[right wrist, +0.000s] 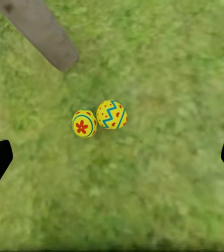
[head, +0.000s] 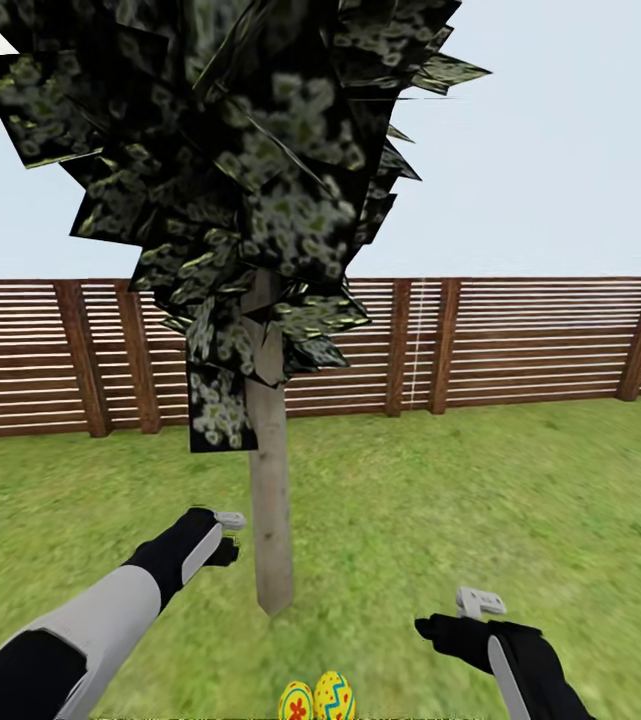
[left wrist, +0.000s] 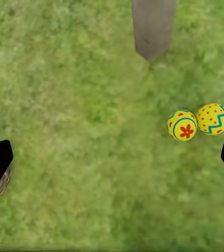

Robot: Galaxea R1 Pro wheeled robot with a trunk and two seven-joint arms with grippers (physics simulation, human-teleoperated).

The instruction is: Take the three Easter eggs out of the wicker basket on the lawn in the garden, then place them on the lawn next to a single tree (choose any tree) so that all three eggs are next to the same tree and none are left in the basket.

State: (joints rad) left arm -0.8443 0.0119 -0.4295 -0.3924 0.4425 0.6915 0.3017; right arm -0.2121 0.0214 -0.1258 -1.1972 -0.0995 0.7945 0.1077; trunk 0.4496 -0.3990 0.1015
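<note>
The tree [head: 270, 500] stands mid-lawn in front of the slatted fence [head: 520, 340], its pale trunk rising from the lawn [head: 520, 500] under dark blotched foliage. Just short of the trunk's foot, on the robot's side of it, two Easter eggs lie on the grass touching each other: the flower egg [right wrist: 84, 123] and the zigzag egg [right wrist: 112, 114], the flower one slightly nearer the trunk's left side. Both seem to stand with their long axes roughly upright on the grass, though that is hard to judge.

The left gripper [head: 222, 535] hovers left of the trunk, the right gripper [head: 455, 620] further right of it and nearer the robot. Each has its fingers spread wide and holds nothing, and the eggs lie below and between them, nearer the right gripper.

Judging by this, two eggs are placed and one remains to be fetched.
</note>
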